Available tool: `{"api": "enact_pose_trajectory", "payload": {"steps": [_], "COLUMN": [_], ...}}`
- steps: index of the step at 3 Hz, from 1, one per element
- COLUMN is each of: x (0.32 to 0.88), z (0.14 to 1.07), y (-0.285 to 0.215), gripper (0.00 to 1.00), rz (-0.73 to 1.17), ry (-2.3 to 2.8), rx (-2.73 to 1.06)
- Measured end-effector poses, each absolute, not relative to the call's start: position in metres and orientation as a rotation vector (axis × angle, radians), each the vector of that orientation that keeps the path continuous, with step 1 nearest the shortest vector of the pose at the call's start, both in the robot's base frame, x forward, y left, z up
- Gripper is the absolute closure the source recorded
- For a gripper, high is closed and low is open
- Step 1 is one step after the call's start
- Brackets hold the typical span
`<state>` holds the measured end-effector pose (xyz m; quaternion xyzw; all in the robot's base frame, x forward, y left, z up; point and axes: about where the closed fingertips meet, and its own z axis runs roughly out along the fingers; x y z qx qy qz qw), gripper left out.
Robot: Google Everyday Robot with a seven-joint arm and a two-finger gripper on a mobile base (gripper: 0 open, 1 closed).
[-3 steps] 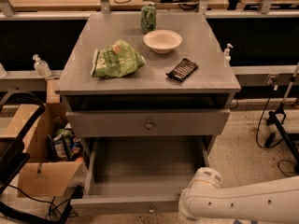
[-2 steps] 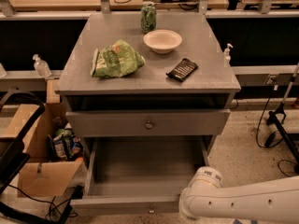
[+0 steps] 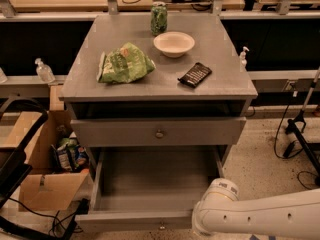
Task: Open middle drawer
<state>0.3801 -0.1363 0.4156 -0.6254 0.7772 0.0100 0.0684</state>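
Note:
The top drawer (image 3: 200,132) is a wide grey front with a small round metal knob (image 3: 159,133) at its centre, sitting under a dark gap below the cabinet top. It looks pushed in or nearly so. Below it the middle drawer (image 3: 150,184) is pulled far out and is empty inside. My white arm (image 3: 260,215) reaches in from the bottom right, with a rounded joint (image 3: 219,198) beside the open middle drawer's right front corner. My gripper is out of view below the frame's edge.
On the cabinet top (image 3: 125,86) lie a green chip bag (image 3: 124,64), a white bowl (image 3: 173,43), a green can (image 3: 158,18) and a dark snack packet (image 3: 195,74). A cardboard box (image 3: 37,184) with items stands at the left. Cables and a stand (image 3: 300,134) are at the right.

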Motion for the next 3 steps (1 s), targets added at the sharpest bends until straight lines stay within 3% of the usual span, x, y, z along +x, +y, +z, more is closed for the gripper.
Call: {"api": "enact_pose_trajectory", "payload": {"steps": [2,3], "x": [0.3802,0.3802], "z": [0.4166,0.4166], "y": [-0.1363,-0.1363], "gripper": [1.0,0.81], "rz": [0.03,0.03], "ry": [2.341,2.341], "rx": [-1.884,-1.884]}}
